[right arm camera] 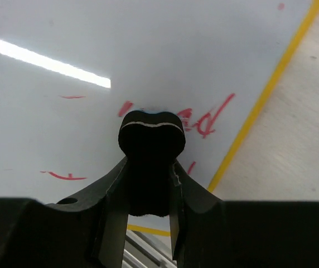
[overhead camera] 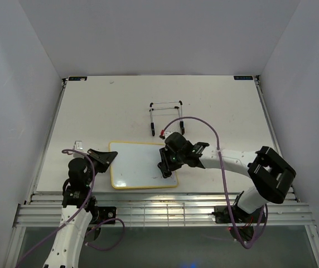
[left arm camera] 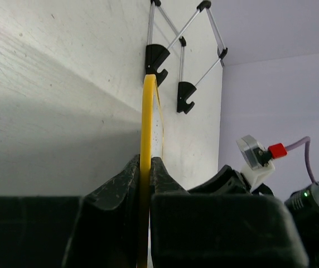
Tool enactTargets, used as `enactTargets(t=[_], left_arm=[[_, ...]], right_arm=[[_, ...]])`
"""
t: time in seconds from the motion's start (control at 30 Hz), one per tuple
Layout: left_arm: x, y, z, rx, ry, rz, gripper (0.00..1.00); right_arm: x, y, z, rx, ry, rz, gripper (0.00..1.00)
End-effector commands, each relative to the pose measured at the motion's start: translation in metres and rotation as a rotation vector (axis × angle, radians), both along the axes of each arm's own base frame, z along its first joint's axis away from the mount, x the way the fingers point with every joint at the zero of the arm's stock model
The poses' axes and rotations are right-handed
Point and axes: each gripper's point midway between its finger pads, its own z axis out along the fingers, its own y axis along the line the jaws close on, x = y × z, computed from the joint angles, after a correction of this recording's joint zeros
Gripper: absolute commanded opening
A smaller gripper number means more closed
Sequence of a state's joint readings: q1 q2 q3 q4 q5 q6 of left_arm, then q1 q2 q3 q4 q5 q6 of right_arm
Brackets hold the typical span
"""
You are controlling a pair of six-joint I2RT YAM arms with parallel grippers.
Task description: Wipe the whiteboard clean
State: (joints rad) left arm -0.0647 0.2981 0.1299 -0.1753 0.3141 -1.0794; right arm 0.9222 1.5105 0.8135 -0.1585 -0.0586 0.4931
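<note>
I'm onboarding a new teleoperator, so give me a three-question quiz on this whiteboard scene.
1. True or false: the left end effector grips the whiteboard by its yellow edge.
2. The right end effector holds: A) a marker, B) a black eraser, C) a cloth.
3. Fill in: the marks on the whiteboard are ____ in colour.
Key: 1 true; 2 B; 3 red.

The whiteboard [overhead camera: 137,164] is white, yellow-framed, with red smears; the eraser [right arm camera: 151,134] is black.
</note>
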Motion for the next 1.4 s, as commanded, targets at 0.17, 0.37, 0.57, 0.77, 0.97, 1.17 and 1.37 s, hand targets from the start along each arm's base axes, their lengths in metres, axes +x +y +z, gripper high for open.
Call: enactTargets(t=[0.17,0.37,0.57,0.77,0.97,1.17,1.37], left_arm=[[0.002,0.002,0.021,-0.007,-0.082,0.018,0.0],[0.003,0.003,0.02,-0.007,-0.07,0.024,0.0],[0.004,0.006,0.013,-0.014,-0.054,0.046,0.0],[0.003,0.006,0.011,-0.031,-0.049,0.05,0.0],[0.002,0.008,0.016,0.002,-0.05,0.053,0.0],[0.001,0.006,0.019,0.005,-0.064,0.039,0.0],[0.0,0.005,0.022,0.016,-0.079,0.024,0.0]], right_arm=[[-0.079,0.154,0.074,0.169,-0.005,0.327,0.08],[-0.094,0.211,0.089,0.129,-0.03,0.402,0.08],[-0.11,0.231,0.097,0.157,-0.021,0.449,0.08],[-0.119,0.247,0.116,0.208,-0.036,0.491,0.08],[-0.077,0.199,0.067,0.036,-0.082,0.334,0.08],[-0.033,0.104,0.006,-0.134,-0.052,0.169,0.08],[0.002,0.011,-0.042,-0.187,0.09,0.025,0.08]])
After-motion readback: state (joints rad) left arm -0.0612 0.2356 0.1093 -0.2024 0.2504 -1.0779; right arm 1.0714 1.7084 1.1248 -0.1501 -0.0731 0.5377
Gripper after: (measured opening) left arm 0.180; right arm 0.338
